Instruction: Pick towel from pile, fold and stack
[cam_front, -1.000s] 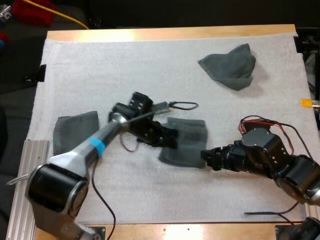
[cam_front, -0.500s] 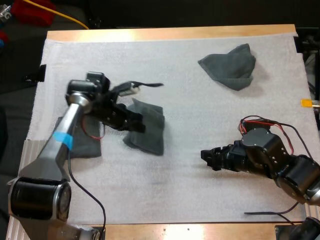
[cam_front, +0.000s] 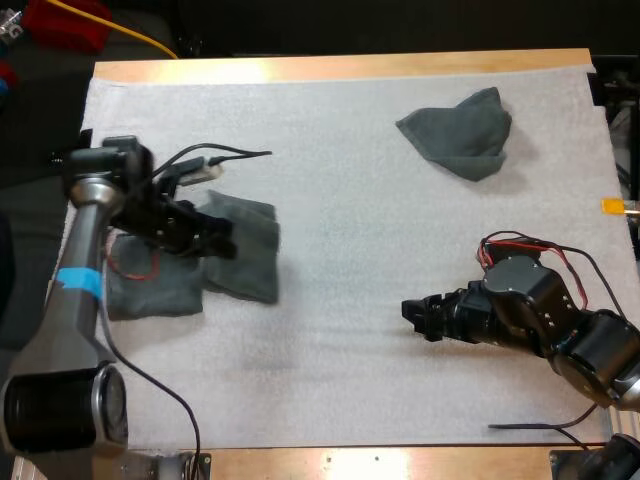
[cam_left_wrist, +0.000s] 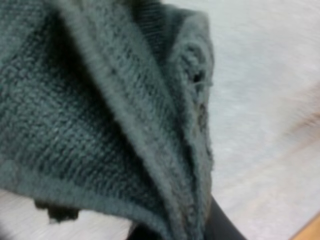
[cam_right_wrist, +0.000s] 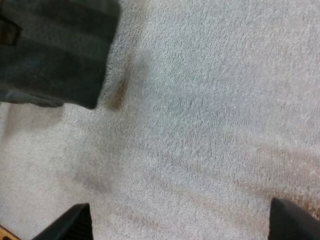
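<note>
My left gripper (cam_front: 222, 240) is shut on a folded dark grey-green towel (cam_front: 247, 252), held over the mat's left side. The towel's left part overlaps a folded towel (cam_front: 150, 288) lying flat near the mat's left edge. The left wrist view has the held towel's folds (cam_left_wrist: 100, 120) right against the camera. A crumpled towel (cam_front: 462, 132) lies at the far right of the mat. My right gripper (cam_front: 411, 315) is held high over bare mat at the near right, its fingertips (cam_right_wrist: 75, 222) wide apart, open with nothing between them. The right wrist view catches the held towel (cam_right_wrist: 55, 50) farther off.
The white mat (cam_front: 340, 180) covers most of the wooden table (cam_front: 340, 66). A metal rail (cam_front: 35, 330) runs along the near left edge. A loose black cable (cam_front: 540, 427) lies near the front right corner.
My left arm has swept the held towel leftward from the mat's middle to over the folded towel at the left. The right arm has stayed still.
</note>
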